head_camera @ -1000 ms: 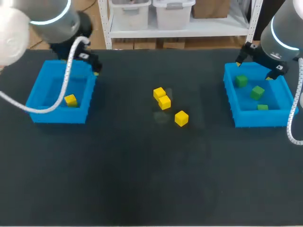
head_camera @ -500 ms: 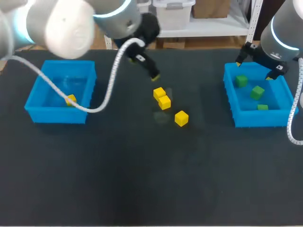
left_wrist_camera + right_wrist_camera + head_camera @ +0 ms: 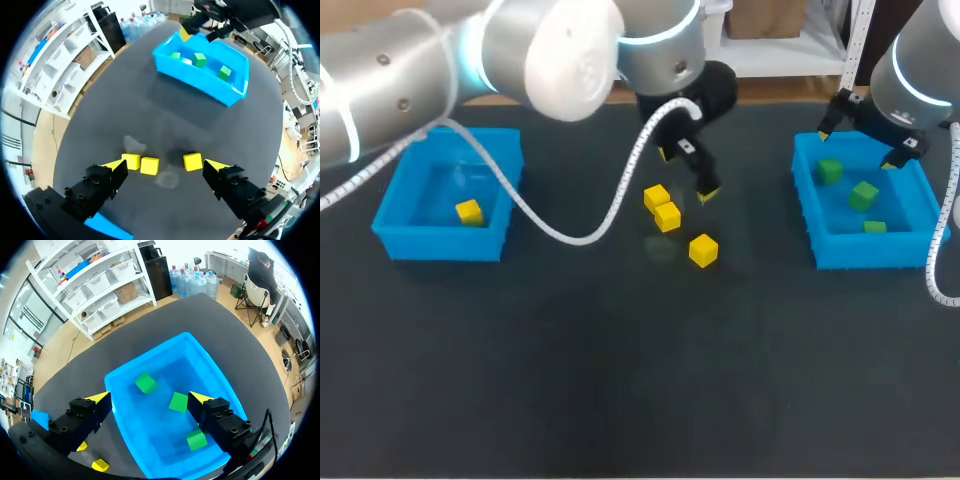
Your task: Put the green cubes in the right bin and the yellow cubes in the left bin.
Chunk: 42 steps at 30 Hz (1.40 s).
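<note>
Hovering over the dark matte table mat [image 3: 570, 380]: left pincer [image 3: 165, 164], fingers spread wide, gripping nothing. Below and between its fingertips, three yellow cubes [image 3: 150, 165]:
- touching pair [image 3: 131, 161], just inside one fingertip
- lone cube [image 3: 193, 161], set apart, just inside the other fingertip

Step in hand, by judgement: picking one yellow cube for the left bin [image 3: 440, 245], well off to that pincer's side, with a fourth yellow cube [image 3: 469, 212] already inside.

Handling advice:
- centre over the lone cube
- square both fingers to flat opposite faces
- descend straight
- close gently, without nudging the touching pair

Cubes: small, crisp-edged, smooth-faced, probably rigid.
Bins: glossy blue plastic, rectangular, low-walled.

Right pincer [image 3: 147, 397]: equally wide open and empty, poised above the right bin [image 3: 215, 370], with three green cubes [image 3: 178, 402] beneath and between its fingers.
</note>
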{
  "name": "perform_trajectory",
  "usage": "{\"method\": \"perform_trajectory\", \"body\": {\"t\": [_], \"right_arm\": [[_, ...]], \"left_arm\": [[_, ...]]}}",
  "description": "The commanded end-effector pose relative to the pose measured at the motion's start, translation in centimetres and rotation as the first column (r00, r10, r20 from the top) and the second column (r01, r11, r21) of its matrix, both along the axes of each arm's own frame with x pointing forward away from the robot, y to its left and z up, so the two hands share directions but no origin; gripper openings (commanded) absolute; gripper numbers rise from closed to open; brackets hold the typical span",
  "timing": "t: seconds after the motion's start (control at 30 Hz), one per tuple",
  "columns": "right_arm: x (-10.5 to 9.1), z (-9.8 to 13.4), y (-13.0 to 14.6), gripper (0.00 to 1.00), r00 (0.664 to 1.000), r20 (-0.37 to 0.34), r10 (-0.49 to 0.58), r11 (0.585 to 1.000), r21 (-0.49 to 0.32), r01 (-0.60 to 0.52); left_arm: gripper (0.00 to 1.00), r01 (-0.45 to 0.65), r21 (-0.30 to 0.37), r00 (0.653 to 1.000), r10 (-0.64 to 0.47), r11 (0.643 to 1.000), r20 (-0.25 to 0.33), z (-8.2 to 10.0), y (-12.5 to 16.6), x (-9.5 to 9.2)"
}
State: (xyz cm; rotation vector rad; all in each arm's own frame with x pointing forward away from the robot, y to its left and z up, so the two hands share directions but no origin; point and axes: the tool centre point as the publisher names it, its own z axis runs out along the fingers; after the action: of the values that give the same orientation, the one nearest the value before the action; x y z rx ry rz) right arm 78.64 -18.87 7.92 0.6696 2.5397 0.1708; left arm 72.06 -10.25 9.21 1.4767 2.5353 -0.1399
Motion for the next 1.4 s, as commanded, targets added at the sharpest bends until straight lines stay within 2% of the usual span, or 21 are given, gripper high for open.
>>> {"method": "perform_trajectory", "body": {"t": [0.03,0.23,0.5,0.8,1.03,1.23,1.4], "right_arm": [[0.0,-0.1,0.0,1.0,1.0,0.003,-0.002,1.0,-0.002,0.002],[0.0,-0.1,0.0,1.0,1.0,0.003,-0.002,1.0,-0.002,0.002],[0.0,-0.1,0.0,1.0,1.0,0.003,-0.002,1.0,-0.002,0.002],[0.0,-0.1,0.0,1.0,1.0,0.003,-0.002,1.0,-0.002,0.002],[0.0,-0.1,0.0,1.0,1.0,0.003,-0.002,1.0,-0.002,0.002],[0.0,-0.1,0.0,1.0,1.0,0.003,-0.002,1.0,-0.002,0.002],[0.0,-0.1,0.0,1.0,1.0,0.003,-0.002,1.0,-0.002,0.002]], "left_arm": [[1.0,0.01,0.028,1.0,-0.01,1.0,-0.018,-0.4,-0.3,-0.6],[1.0,0.025,0.033,0.999,-0.024,0.999,-0.042,-1.2,-0.4,-2.3],[1.0,0.074,0.03,0.994,-0.071,0.997,-0.085,-1.8,-1.4,-5.7],[1.0,0.074,0.056,0.992,-0.068,0.996,-0.108,-4.3,-1.8,-7.8],[1.0,0.044,0.081,0.993,-0.035,0.996,-0.11,-6.5,-2.5,-7.6],[1.0,0.033,0.109,0.996,-0.024,0.994,-0.091,-7.7,-3.2,-6.0],[1.0,0.043,0.139,0.995,-0.03,0.989,-0.097,-8.7,-3.4,-5.0]]}}
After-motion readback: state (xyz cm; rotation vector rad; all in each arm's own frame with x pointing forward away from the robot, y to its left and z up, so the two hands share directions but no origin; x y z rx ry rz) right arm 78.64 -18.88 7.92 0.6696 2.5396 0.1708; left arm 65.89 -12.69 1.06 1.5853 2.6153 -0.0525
